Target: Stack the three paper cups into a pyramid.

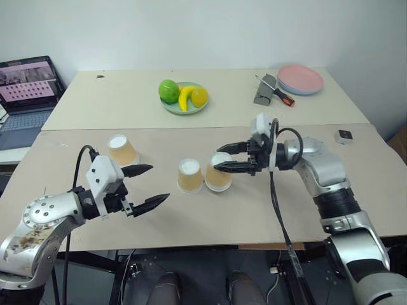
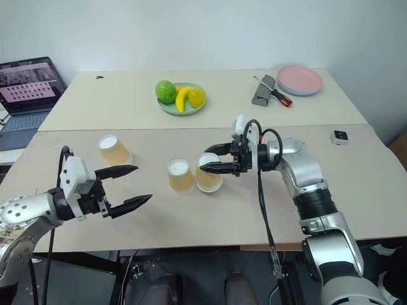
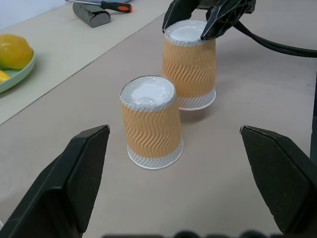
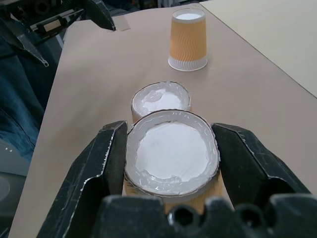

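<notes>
- Three small tapered paper cups with tan-orange wavy-ribbed sides stand upside down on the tan tabletop [image 1: 267, 216], white flat bases up and white rims on the surface.
- The middle cup [image 1: 190, 176] stands near the table's centre. The second cup [image 1: 218, 173] is just beside it at its 3 o'clock; whether the two touch cannot be told.
- The third cup [image 1: 123, 150] stands apart from the pair, at about 10 o'clock from the middle cup.
- No cup rests on top of another.
- The right gripper [image 1: 226, 157], two black fingers on a silver arm, reaches in from 3 o'clock and is clamped on the second cup near its upturned base, one finger on each side of the top edge.
- The left gripper [image 1: 145, 187] hovers over the table at about 8 o'clock from the middle cup, its two black fingers spread wide apart and holding nothing.
- At 12 o'clock, on the far table, a pale green plate [image 1: 184, 105] carries a green apple, a banana and a yellow fruit.
</notes>
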You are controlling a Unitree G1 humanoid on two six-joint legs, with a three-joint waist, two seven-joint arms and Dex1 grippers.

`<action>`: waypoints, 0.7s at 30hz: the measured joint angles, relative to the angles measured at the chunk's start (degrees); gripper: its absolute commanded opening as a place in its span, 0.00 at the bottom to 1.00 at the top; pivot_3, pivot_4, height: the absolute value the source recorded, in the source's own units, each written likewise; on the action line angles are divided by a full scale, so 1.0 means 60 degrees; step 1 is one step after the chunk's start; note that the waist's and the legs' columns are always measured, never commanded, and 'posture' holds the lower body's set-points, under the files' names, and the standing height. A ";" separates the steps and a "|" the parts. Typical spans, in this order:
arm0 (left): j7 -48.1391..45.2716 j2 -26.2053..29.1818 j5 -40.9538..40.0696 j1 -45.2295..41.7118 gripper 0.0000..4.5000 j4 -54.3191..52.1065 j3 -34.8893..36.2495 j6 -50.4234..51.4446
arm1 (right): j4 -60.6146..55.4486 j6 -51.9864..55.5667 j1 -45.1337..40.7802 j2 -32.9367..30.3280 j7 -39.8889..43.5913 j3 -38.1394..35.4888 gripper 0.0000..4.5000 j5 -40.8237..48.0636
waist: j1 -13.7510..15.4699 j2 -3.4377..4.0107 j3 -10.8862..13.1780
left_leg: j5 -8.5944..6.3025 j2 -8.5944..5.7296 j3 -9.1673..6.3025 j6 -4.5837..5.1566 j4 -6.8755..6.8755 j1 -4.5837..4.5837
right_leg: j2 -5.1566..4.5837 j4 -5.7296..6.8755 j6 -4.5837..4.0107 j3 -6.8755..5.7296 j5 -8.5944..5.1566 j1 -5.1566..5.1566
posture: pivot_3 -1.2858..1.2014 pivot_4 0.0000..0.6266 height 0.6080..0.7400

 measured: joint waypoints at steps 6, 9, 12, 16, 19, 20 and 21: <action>0.0003 0.0063 -0.0023 0.0020 1.00 -0.0088 0.0165 0.0008 | 0.0514 -0.0395 0.0002 0.0207 0.0133 0.0024 0.64 -0.0173 | 0.0026 0.0000 0.0000 | 0.0000 0.0000 0.0000 0.0000 0.0000 0.0001 | 0.0000 -0.0001 0.0000 -0.0001 0.0000 0.0002 | 0.52 0.24 1.00; 0.0001 0.0063 -0.0040 0.0020 1.00 -0.0118 0.0164 0.0015 | 0.0872 -0.0587 0.0002 0.0298 0.0152 0.0039 0.64 -0.0359 | 0.0026 0.0000 0.0000 | 0.0000 0.0000 0.0000 0.0000 0.0000 0.0001 | 0.0000 0.0000 0.0000 -0.0001 0.0000 0.0001 | 0.52 0.24 1.00; 0.0001 0.0063 -0.0043 0.0022 1.00 -0.0131 0.0164 0.0020 | 0.1313 -0.0818 0.0001 0.0370 0.0200 0.0046 0.64 -0.0477 | 0.0025 0.0000 0.0000 | 0.0000 0.0000 0.0000 -0.0001 0.0000 0.0002 | 0.0000 0.0000 0.0000 -0.0001 0.0000 0.0003 | 0.52 0.24 1.00; 0.0003 0.0073 -0.0060 0.0016 1.00 -0.0132 0.0168 0.0029 | 0.1973 -0.1291 -0.0176 0.0505 0.0364 0.0040 0.64 -0.0706 | -0.0001 0.0000 0.0000 | 0.0000 0.0001 0.0002 -0.0001 0.0000 0.0012 | 0.0000 0.0003 0.0000 0.0001 0.0000 0.0006 | 0.52 0.24 1.00; 0.0003 0.0081 -0.0060 0.0016 1.00 -0.0133 0.0168 0.0030 | 0.2300 -0.1558 -0.0304 0.0593 0.0372 0.0041 0.87 -0.0809 | 0.0000 0.0000 0.0000 | 0.0000 0.0001 0.0002 -0.0001 0.0000 0.0017 | 0.0001 0.0005 0.0000 0.0001 0.0000 0.0010 | 0.52 0.24 1.00; 0.0003 0.0082 -0.0060 0.0017 1.00 -0.0133 0.0169 0.0030 | 0.2469 -0.1629 -0.0332 0.0615 0.0367 0.0048 0.95 -0.0910 | 0.0007 0.0000 0.0000 | 0.0000 0.0000 0.0001 -0.0001 0.0000 0.0015 | 0.0000 0.0004 0.0000 0.0001 0.0000 0.0010 | 0.52 0.24 1.00; 0.0005 0.0082 -0.0060 0.0018 1.00 -0.0133 0.0170 0.0030 | 0.2598 -0.1680 -0.0339 0.0647 0.0368 0.0048 0.98 -0.0952 | 0.0013 0.0000 0.0000 | 0.0000 -0.0001 0.0002 -0.0001 0.0000 0.0013 | 0.0000 0.0003 0.0000 0.0001 0.0000 0.0009 | 0.52 0.24 1.00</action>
